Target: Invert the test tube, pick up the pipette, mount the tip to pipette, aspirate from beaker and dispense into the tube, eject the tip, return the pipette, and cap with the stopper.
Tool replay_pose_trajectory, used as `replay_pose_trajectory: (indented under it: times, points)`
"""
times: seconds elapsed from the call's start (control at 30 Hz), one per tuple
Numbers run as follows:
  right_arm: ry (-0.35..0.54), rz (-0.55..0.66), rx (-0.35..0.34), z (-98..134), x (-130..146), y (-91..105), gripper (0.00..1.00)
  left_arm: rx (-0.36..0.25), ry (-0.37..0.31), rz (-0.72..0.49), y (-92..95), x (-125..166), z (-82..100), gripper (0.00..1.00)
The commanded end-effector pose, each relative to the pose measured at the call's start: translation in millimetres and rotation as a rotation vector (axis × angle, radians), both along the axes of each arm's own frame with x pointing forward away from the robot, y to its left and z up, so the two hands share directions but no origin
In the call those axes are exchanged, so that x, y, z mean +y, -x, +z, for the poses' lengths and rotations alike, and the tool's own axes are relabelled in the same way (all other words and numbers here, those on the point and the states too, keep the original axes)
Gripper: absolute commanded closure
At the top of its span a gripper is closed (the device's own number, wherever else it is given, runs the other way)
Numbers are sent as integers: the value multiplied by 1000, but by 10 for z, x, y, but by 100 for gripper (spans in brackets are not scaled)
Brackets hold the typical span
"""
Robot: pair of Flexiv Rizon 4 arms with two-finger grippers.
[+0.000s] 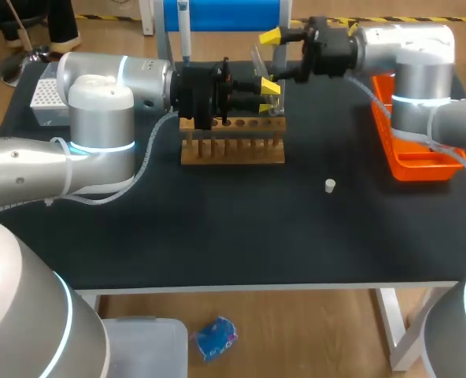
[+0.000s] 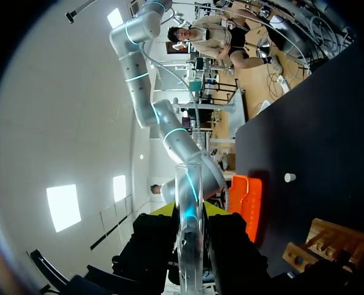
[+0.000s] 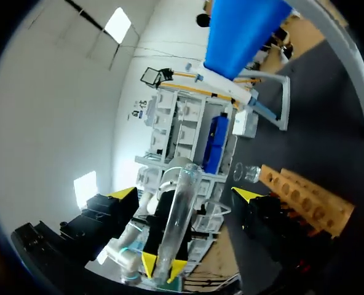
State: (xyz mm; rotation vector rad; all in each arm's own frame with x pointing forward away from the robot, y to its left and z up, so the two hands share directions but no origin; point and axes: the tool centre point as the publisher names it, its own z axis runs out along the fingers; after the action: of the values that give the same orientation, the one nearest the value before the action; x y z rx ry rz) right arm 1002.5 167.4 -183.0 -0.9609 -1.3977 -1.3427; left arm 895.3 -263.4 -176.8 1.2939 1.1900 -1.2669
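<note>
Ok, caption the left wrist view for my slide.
Left gripper shut on the tube, with rack, tray and stopper on the table beyond.

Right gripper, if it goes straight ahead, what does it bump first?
The right gripper would probably meet the tube first; the left gripper holds it just ahead, though depth is unclear.

A lab bench: a wooden test-tube rack on a black table and a glass tube held above it
</note>
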Motion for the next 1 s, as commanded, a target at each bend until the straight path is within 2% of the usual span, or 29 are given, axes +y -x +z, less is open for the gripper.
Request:
replay_pose_trajectory:
  times: [0.03,0.57,0.63,0.7,0.77,0.93,1.0]
  points:
    - [157,-72,-450,26,-177,145,0,-2,0,-1,-3,-2,2,100]
    - [157,-72,-450,26,-177,145,0,-2,0,-1,-3,-2,2,100]
    - [189,-79,-550,-91,-169,149,0,-2,0,-1,-3,-2,2,100]
    - [184,-73,-559,-195,-185,128,0,-2,0,-1,-3,-2,2,100]
    - [199,-56,-601,-307,-222,123,0,-2,0,-1,-3,-2,2,100]
    - [245,-18,-772,-466,-378,154,0,-2,0,-1,-3,-2,2,100]
    - [263,-8,-820,-499,-431,165,0,-2,0,-1,-3,-2,2,100]
